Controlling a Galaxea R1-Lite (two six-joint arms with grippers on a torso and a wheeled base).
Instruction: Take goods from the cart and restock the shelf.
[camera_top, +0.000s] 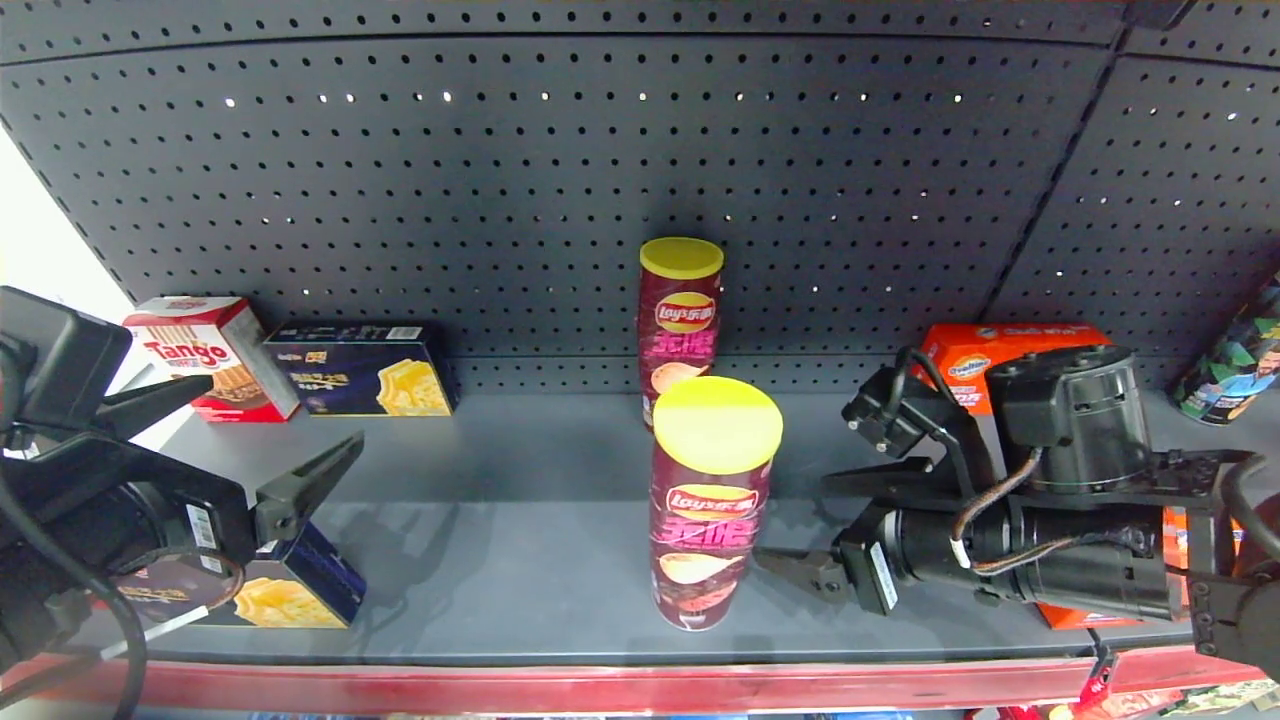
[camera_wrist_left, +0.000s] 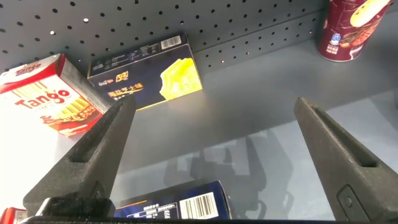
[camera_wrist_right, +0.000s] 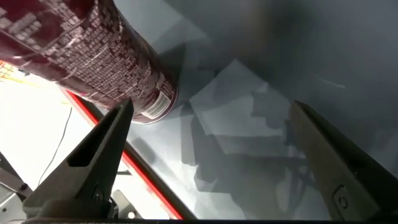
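Observation:
Two maroon chip cans with yellow lids stand upright mid-shelf: one at the back, one near the front edge. My right gripper is open just right of the front can, low over the shelf, holding nothing. In the right wrist view the front can lies outside the open gripper, beyond one finger. My left gripper hangs open at the shelf's left end, above a dark blue snack box at the front. The left wrist view shows that box below the open gripper.
A red and white wafer box and a second dark blue box stand at the back left. Orange boxes sit at the right, behind and under my right arm. The grey shelf has a red front lip and a pegboard back.

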